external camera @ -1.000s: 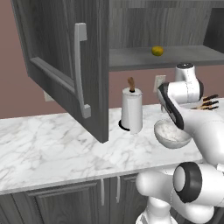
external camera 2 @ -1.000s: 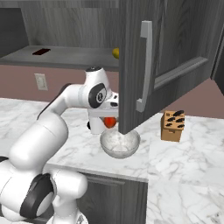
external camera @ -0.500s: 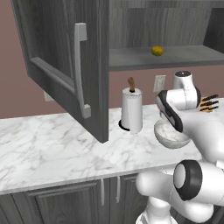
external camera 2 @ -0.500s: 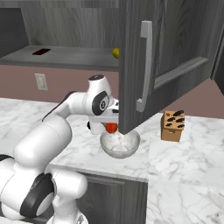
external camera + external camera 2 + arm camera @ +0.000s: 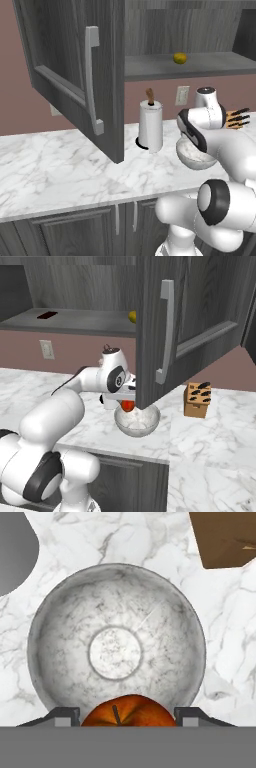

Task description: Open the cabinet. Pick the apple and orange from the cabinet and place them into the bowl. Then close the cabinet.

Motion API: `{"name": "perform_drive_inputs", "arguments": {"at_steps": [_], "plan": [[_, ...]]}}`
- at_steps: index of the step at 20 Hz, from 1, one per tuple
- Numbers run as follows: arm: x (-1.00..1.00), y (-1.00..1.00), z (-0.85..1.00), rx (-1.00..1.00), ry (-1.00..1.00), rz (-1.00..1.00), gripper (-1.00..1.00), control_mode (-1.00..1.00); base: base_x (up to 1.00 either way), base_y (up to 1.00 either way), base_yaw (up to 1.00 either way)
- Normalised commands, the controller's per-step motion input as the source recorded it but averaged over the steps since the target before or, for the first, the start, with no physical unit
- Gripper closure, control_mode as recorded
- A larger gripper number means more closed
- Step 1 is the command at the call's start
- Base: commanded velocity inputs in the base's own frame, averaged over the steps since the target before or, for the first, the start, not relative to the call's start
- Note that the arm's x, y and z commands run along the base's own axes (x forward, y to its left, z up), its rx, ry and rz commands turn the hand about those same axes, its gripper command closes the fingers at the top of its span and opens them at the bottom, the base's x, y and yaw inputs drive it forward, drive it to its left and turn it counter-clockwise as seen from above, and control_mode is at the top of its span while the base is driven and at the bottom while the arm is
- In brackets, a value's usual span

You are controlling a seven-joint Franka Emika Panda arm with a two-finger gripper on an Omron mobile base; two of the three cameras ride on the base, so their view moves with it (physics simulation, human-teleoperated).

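Note:
The cabinet [image 5: 75, 75] [image 5: 200, 316] stands open, both doors swung out. On its shelf lies the orange [image 5: 180, 58] [image 5: 132, 317]. My gripper [image 5: 127, 401] [image 5: 127, 714] is shut on the red apple [image 5: 128, 405] [image 5: 127, 712], which sits between the two finger tips at the bottom of the hand view. The apple hangs just above the near rim of the whitish speckled bowl [image 5: 60, 637] [image 5: 137, 423] [image 5: 192, 156] on the marble counter. The bowl's inside holds nothing.
A white paper-towel roll [image 5: 150, 127] stands left of the bowl by the wall. A brown knife block [image 5: 197, 400] [image 5: 225, 537] stands to the bowl's right. The right door's lower edge hangs close over the hand. A small dark object [image 5: 47, 315] lies on the shelf.
The hand has come down a little with the apple, closer to the bowl. The grip on the apple is unchanged.

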Motion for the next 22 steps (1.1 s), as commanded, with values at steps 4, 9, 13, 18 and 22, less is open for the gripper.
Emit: {"name": "perform_drive_inputs", "arguments": {"at_steps": [4,9,13,18,22], "plan": [[0.08,0.00,-0.06,0.00,0.00,-0.04,1.00,-1.00,0.00,0.00,0.00],[0.05,0.00,-0.20,0.00,0.00,-0.03,1.00,-1.00,0.00,0.00,0.00],[0.03,-0.02,-0.22,0.00,0.00,-0.02,1.00,-1.00,0.00,0.00,0.00],[0.03,-0.09,-0.21,0.00,0.00,0.00,1.00,-1.00,0.00,0.00,0.00],[0.04,-0.12,-0.24,0.00,0.00,0.00,1.00,-1.00,0.00,0.00,0.00]]}}
